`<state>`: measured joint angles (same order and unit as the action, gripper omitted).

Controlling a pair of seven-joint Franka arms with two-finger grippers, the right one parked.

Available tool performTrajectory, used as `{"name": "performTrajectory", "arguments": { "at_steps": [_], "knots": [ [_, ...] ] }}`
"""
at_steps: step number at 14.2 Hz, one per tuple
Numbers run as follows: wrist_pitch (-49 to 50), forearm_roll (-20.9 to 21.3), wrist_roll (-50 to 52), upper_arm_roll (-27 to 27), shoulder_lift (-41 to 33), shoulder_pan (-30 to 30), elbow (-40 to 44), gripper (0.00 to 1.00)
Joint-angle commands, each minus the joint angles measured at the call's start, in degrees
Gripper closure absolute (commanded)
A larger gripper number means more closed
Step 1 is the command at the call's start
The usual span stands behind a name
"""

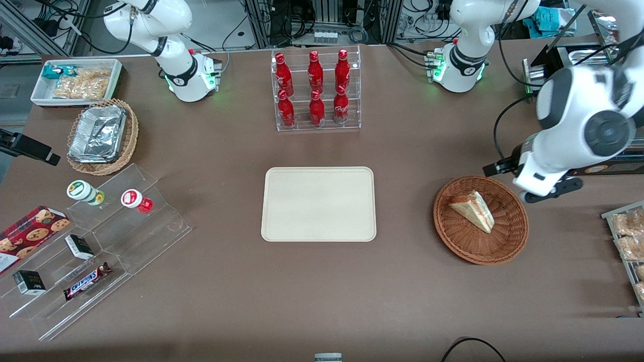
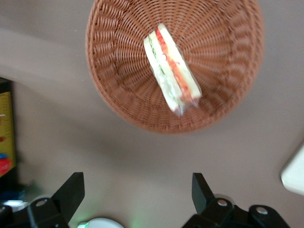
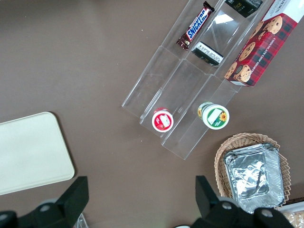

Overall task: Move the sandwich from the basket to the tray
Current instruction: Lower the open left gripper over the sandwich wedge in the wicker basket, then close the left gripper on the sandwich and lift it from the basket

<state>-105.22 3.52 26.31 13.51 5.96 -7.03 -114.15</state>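
The sandwich [image 1: 473,210], a pale bread wedge with red and green filling, lies in the round reddish-brown basket [image 1: 503,246] toward the working arm's end of the table. The cream tray [image 1: 318,203] lies bare at the table's middle. My left gripper [image 1: 551,192] hovers beside the basket's rim, a little farther from the front camera, over the table. In the left wrist view the gripper [image 2: 137,183] is open and empty, with the basket [image 2: 123,95], the sandwich [image 2: 172,71] and a corner of the tray [image 2: 295,173] in sight.
A rack of red bottles [image 1: 316,90] stands farther from the front camera than the tray. A rack of bagged pastries [image 1: 629,241] is at the working arm's end. A clear stepped shelf with snacks [image 1: 100,241], a tan basket with foil trays [image 1: 103,136] and a white bin [image 1: 75,80] lie toward the parked arm's end.
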Motion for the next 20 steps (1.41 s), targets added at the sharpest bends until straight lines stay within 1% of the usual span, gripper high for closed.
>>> {"name": "performTrajectory", "arguments": {
  "at_steps": [1,2,5,8,10,11,15,17,18,19,20],
  "knots": [
    [-11.6,-0.9,2.3,-2.0,-1.9,-0.2,-9.7,0.00],
    [-14.0,-0.9,4.6,-2.3,-1.5,-0.2,-11.0,0.00],
    [-17.5,-1.0,13.0,-2.3,0.9,0.2,-10.8,0.00],
    [-21.7,-0.9,26.5,-2.3,3.4,0.7,-9.3,0.00],
    [-25.3,-0.8,32.9,-2.3,5.4,2.5,-9.0,0.00],
    [-26.8,-0.5,34.6,-2.3,6.4,2.7,-8.6,0.00],
    [-28.1,0.0,34.8,-2.3,9.7,2.7,-7.4,0.00],
    [-30.8,0.1,34.7,-2.3,11.9,3.0,-7.8,0.00],
    [-31.8,0.0,34.8,-2.3,13.1,3.0,-7.8,0.04],
    [-32.5,-0.1,34.9,-2.3,13.7,3.0,-7.8,0.14],
    [-32.7,-0.1,34.9,-2.3,13.9,3.0,-7.8,0.32]
  ]
}}
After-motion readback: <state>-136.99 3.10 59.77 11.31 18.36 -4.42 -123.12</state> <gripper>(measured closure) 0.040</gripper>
